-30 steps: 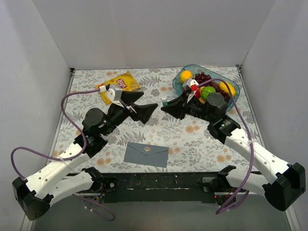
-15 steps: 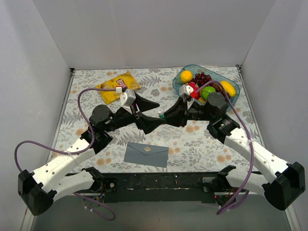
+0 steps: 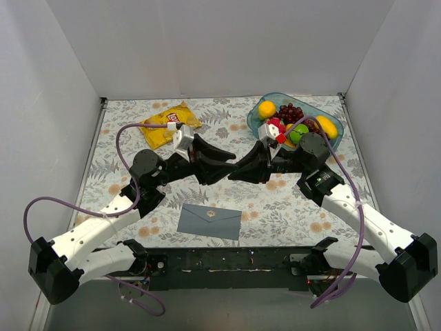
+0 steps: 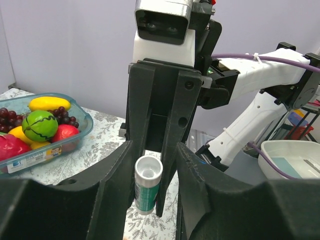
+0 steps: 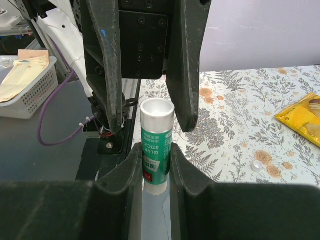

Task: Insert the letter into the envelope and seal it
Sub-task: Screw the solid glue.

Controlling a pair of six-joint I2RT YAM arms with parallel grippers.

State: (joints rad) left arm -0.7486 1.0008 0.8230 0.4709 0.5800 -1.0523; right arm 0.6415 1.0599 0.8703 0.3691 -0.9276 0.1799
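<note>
One glue stick (image 5: 156,145), one envelope (image 3: 209,221) — right tool (image 5: 156,152) grips stick, left tool (image 4: 153,148) narrowly astride top.

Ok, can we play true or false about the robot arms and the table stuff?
1. The right gripper pinches the glue stick. True.
2. The left gripper has a finger on either side of the glue stick. True.
3. The envelope is held by the left gripper. False: it lies flat on the table, toward its near edge.
4. The crisp bag sits in the fruit tray. False: it lies on the table, apart from the tray.
</note>
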